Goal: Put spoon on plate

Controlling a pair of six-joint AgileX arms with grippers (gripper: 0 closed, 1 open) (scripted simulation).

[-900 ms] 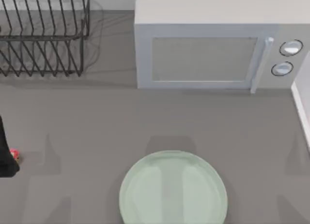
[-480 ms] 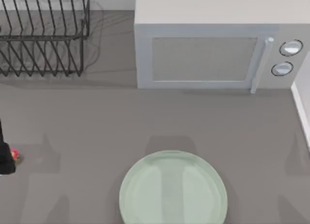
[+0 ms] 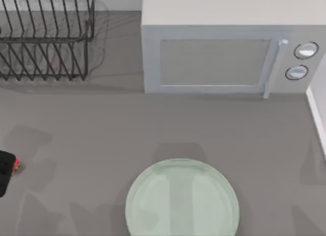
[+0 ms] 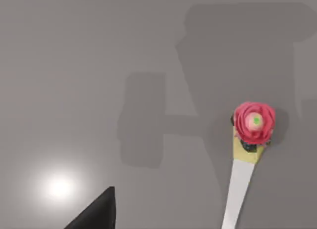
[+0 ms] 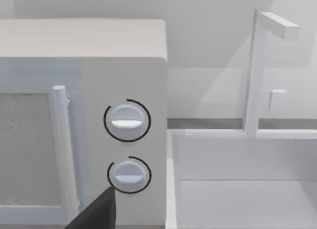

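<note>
Grey microwave (image 3: 219,55) at the back, black wire dish rack (image 3: 46,37) back-left, grey table (image 3: 102,129)

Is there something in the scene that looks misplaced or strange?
Nothing is spilled or damaged. The spoon sits at the table's far left edge, well apart from the plate, with the left gripper over it. Its handle end carries a pink rose ornament.

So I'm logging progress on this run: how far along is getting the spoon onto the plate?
Early stage, nothing delivered yet. The large round pale mint-green plate at the table's front centre carries nothing. The small white spoon with its red-pink rose ornament is at the table's far left edge, beside the left gripper; the left wrist view shows its handle running toward that gripper, but a grasp can't be confirmed. Carrying it to the plate and releasing it remain.
</note>
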